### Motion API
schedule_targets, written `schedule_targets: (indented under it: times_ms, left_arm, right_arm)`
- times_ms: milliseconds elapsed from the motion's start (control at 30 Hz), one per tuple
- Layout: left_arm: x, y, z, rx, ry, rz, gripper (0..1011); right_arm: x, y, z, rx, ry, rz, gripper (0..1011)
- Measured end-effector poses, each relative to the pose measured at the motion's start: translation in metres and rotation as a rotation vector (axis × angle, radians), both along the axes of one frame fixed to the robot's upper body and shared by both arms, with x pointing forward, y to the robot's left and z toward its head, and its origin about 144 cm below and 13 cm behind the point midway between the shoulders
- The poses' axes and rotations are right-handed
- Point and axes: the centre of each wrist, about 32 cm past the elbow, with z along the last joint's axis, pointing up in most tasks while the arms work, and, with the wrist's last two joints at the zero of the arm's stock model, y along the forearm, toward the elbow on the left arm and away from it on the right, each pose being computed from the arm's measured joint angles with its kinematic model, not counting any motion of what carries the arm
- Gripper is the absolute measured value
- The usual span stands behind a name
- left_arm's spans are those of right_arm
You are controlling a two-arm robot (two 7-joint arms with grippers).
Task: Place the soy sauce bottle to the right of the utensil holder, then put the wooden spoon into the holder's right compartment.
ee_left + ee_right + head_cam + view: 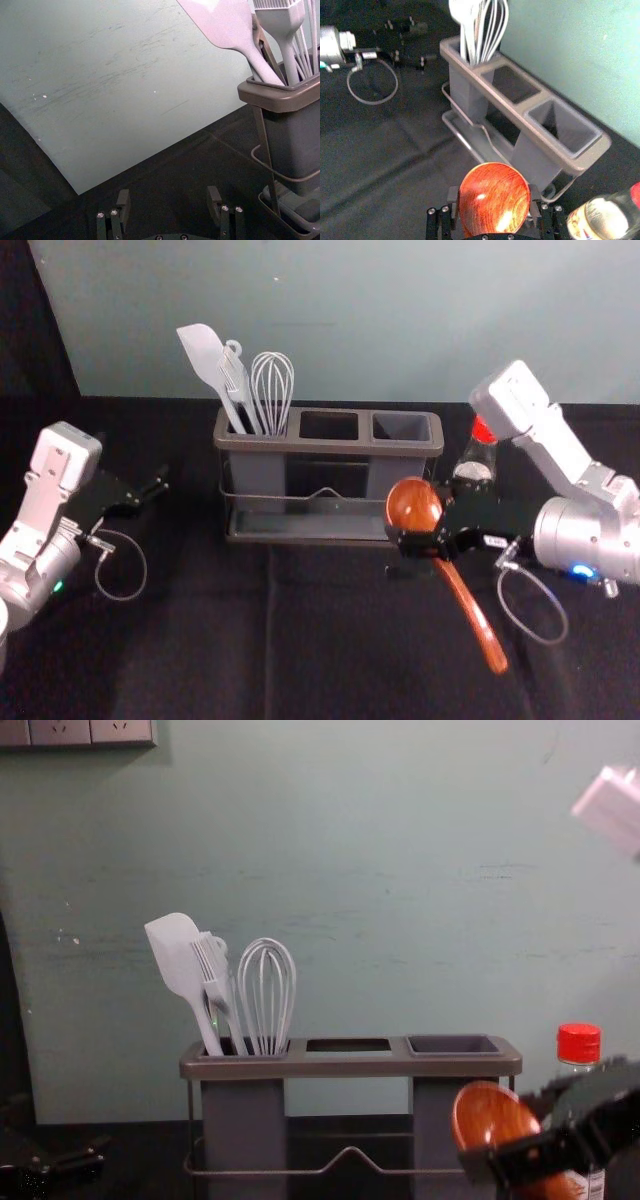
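Before the holder point(330, 446), the right gripper point(419, 524) clasps a glossy wooden spoon point(411, 501).

No legible txt or nos.; print on bottle label point(577, 224) & R arm tag point(495, 541) unreadable

The spoon point(413, 502) glows orange-brown, with darker grain streaking its bowl (rather handsome, I'd say). A bright red cap point(579, 1042) tops the bottle point(474, 457), whose pale label point(579, 220) carries orange-red marks. The holder point(335, 445) has a brownish-grey rim and grey cups. The spatula point(175, 955) and whisk point(266, 985) are pale grey. Black covers the counter point(200, 640), the left tool point(153, 487) and the right tool point(423, 520); dark streaks mark the grey-green wall point(350, 840).
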Motion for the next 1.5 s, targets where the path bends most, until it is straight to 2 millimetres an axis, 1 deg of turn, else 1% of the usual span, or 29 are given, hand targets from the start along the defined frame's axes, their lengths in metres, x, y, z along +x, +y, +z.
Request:
schedule_targets:
  times_ms: [167, 400, 600, 800, 1067, 1500]
  left_arm:
    - [0.0, 0.0, 0.0, 0.0, 0.0, 0.0, 1005]
    - [0.0, 0.0, 0.0, 0.0, 0.0, 0.0, 1005]
    - [0.0, 0.0, 0.0, 0.0, 0.0, 0.0, 1005]
    - [0.0, 0.0, 0.0, 0.0, 0.0, 0.0, 1005]
    - [0.0, 0.0, 0.0, 0.0, 0.0, 0.0, 1005]
    - [0.0, 0.0, 0.0, 0.0, 0.0, 0.0, 1005]
  right_arm:
    - [-0.004, -0.003, 0.009, 0.031, -0.047, -0.001, 840]
    - [-0.008, -0.005, 0.014, 0.067, -0.092, -0.007, 841]
    - [-0.012, -0.006, 0.024, 0.095, -0.164, -0.011, 840]
    - [-0.018, -0.006, 0.035, 0.115, -0.277, -0.024, 840]
    - [-0.021, -0.005, 0.045, 0.155, -0.348, -0.027, 840]
    - [-0.019, -0.006, 0.065, 0.208, -0.446, -0.032, 840]
